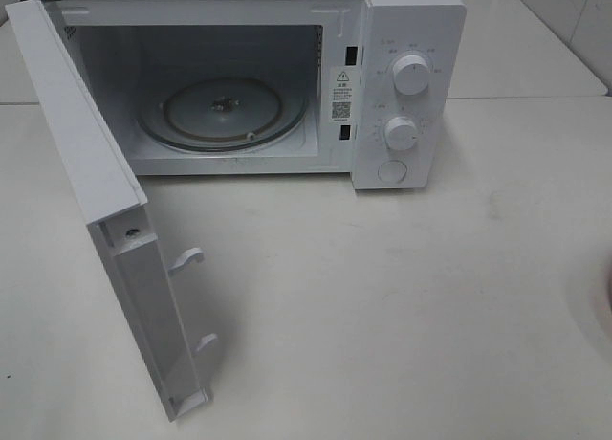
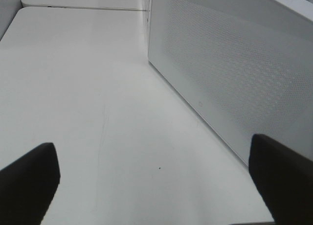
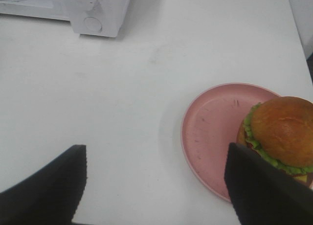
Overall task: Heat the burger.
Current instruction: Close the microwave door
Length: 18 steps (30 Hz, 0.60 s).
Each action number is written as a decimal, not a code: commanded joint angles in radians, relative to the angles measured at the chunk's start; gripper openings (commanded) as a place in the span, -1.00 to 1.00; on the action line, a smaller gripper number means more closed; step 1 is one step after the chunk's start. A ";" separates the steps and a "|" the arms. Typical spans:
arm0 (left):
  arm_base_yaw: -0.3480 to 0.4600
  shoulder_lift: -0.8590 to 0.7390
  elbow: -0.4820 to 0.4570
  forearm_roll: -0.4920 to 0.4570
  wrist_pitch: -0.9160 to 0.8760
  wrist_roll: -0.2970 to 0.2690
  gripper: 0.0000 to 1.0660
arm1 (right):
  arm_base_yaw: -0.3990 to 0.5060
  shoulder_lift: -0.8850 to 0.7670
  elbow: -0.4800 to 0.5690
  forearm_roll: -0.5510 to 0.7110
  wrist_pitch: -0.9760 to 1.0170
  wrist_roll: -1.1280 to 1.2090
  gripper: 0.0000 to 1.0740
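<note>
The burger, with its glossy brown bun and green lettuce, sits on the right side of a round pink plate on the white table. My right gripper hovers above the table beside the plate, open and holding nothing. One of its dark fingers overlaps the plate's edge just in front of the burger. My left gripper is open and empty above bare table, close to the outer face of the microwave door. Neither gripper shows in the exterior high view.
The white microwave stands at the back with its door swung wide open to the left. Its glass turntable is bare. Two knobs and a round button are on its right panel. A pink sliver shows at the table's right edge.
</note>
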<state>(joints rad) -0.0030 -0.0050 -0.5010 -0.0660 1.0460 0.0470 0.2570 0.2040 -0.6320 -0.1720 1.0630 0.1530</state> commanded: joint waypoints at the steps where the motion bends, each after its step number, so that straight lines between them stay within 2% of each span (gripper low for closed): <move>1: 0.005 -0.020 0.004 -0.004 -0.009 0.000 0.83 | -0.046 -0.055 0.041 0.003 -0.029 -0.017 0.42; 4: 0.005 -0.020 0.004 -0.004 -0.009 0.000 0.83 | -0.100 -0.140 0.112 0.034 -0.038 -0.023 0.42; 6: 0.005 -0.020 0.004 -0.004 -0.009 0.000 0.83 | -0.118 -0.168 0.124 0.046 -0.024 -0.035 0.42; 12: 0.005 -0.020 0.004 -0.004 -0.009 0.000 0.83 | -0.171 -0.235 0.125 0.054 -0.024 -0.049 0.42; 18: 0.005 -0.019 0.004 -0.005 -0.009 0.000 0.83 | -0.174 -0.235 0.125 0.054 -0.024 -0.048 0.41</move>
<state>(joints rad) -0.0030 -0.0050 -0.5010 -0.0660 1.0460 0.0470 0.0870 -0.0040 -0.5090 -0.1190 1.0390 0.1180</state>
